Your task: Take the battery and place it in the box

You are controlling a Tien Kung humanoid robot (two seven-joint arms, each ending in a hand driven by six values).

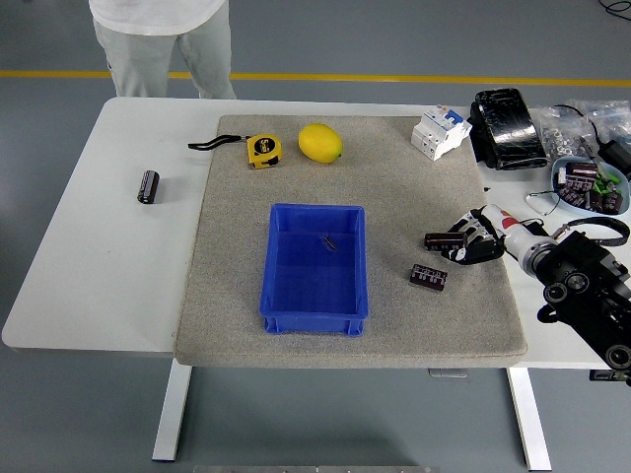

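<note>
My right hand [463, 242] reaches in from the right edge, fingers shut on a dark cylindrical battery [440, 239] held just above the grey mat [237, 256]. A second dark battery [428, 277] lies on the mat just below the hand. The blue box [279, 264] stands open at the mat's centre, left of the hand, with a small dark piece [328, 241] inside. A third battery [148, 186] lies on the white table at far left. My left arm is out of view.
A yellow tape measure [262, 150], a lemon [320, 143] and a white circuit breaker [440, 131] sit along the mat's far edge. A black package [508, 128] and a bowl of parts [582, 185] crowd the table's right side. A person [163, 39] stands at the far left.
</note>
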